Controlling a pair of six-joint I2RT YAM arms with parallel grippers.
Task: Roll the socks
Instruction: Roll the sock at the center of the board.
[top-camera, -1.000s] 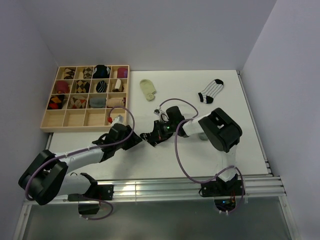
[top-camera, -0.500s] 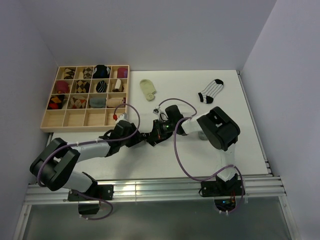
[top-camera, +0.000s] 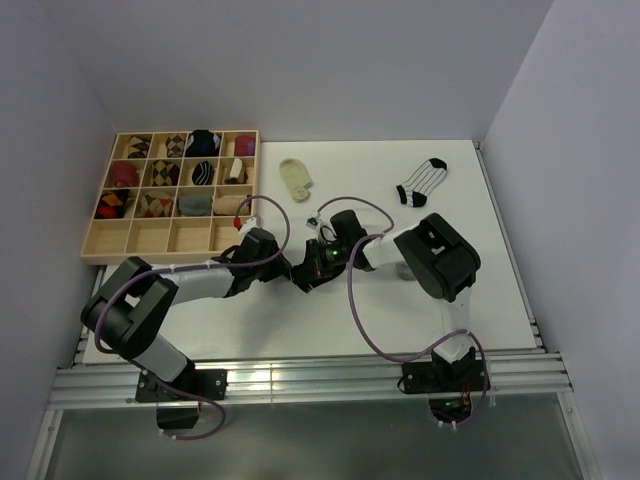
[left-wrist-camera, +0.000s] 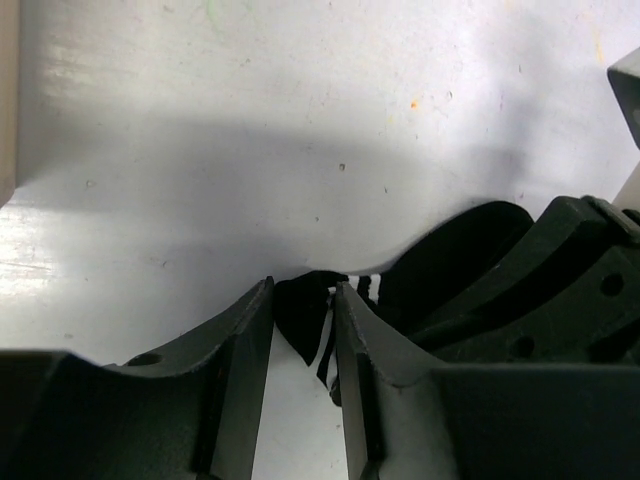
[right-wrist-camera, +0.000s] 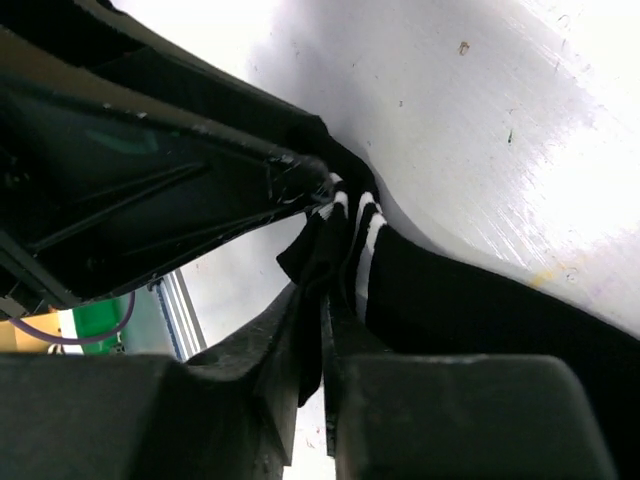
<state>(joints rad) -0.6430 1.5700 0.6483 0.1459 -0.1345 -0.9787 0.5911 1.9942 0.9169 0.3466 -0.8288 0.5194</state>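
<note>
A black sock with white stripes (top-camera: 299, 274) lies crumpled at the table's middle, between both grippers. My right gripper (top-camera: 308, 270) is shut on one edge of it; in the right wrist view the fabric (right-wrist-camera: 420, 290) is pinched between the jaws (right-wrist-camera: 322, 300). My left gripper (top-camera: 286, 268) faces it from the left. In the left wrist view its jaws (left-wrist-camera: 303, 290) stand narrowly open with a flap of the sock (left-wrist-camera: 300, 312) between the fingertips. A matching striped sock (top-camera: 422, 182) lies flat at the back right.
A wooden tray (top-camera: 150, 238) with several compartments holding rolled socks stands at the back left. A cream sock (top-camera: 296, 178) lies behind the grippers. The right arm's body (left-wrist-camera: 560, 290) crowds the left wrist view.
My left arm has swung right and forward, bringing its gripper up to the sock. The right gripper has stayed put, holding the sock.
</note>
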